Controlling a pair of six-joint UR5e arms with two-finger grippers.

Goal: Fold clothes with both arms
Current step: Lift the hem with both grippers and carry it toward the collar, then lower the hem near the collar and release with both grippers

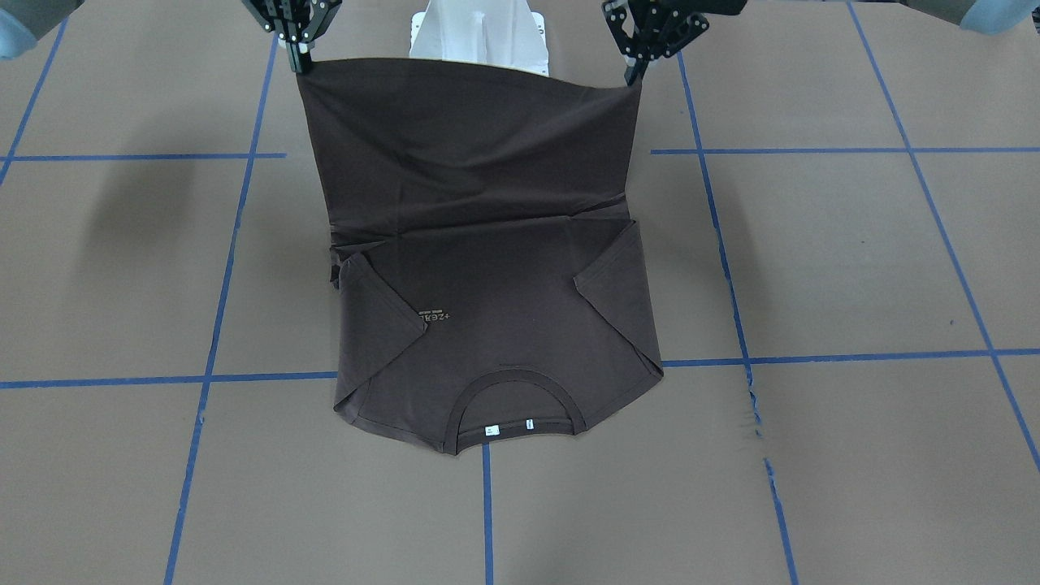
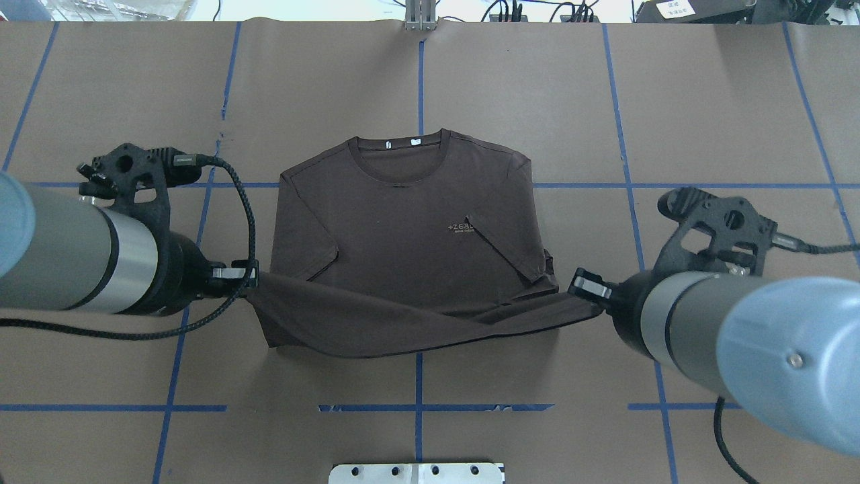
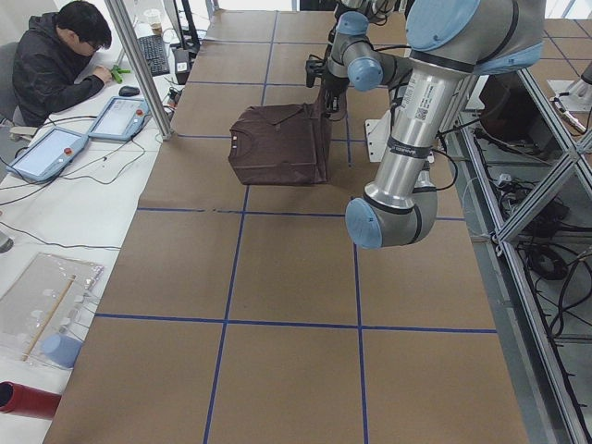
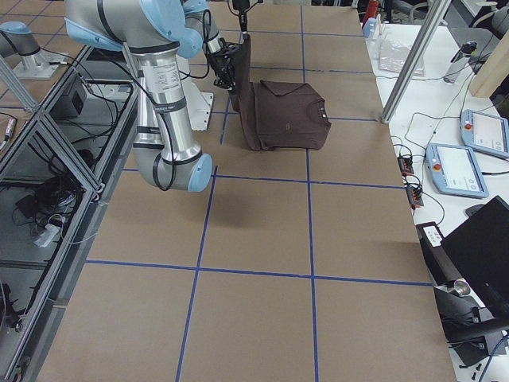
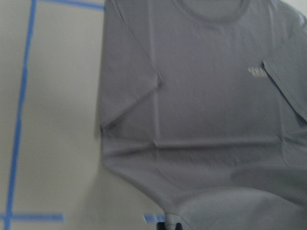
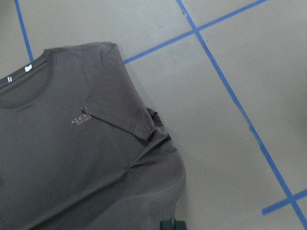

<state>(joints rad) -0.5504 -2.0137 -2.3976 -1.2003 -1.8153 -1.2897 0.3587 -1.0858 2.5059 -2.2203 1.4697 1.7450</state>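
Bottom fold under way: left gripper [image 1: 634, 75] upper right, right gripper [image 1: 300, 58] upper left, each clamped on a lifted shirt [image 1: 487, 309] corner. Next, likely: carry both evenly toward collar [image 1: 512, 374].

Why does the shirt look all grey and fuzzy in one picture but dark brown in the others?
Left wrist view: the T-shirt is blurred and washed out to pale grey, its chest lettering just a smudge. Right wrist view: sharper, darker, the lettering clear. Front-facing view: crisp and evenly lit, with soft shadows on the table.
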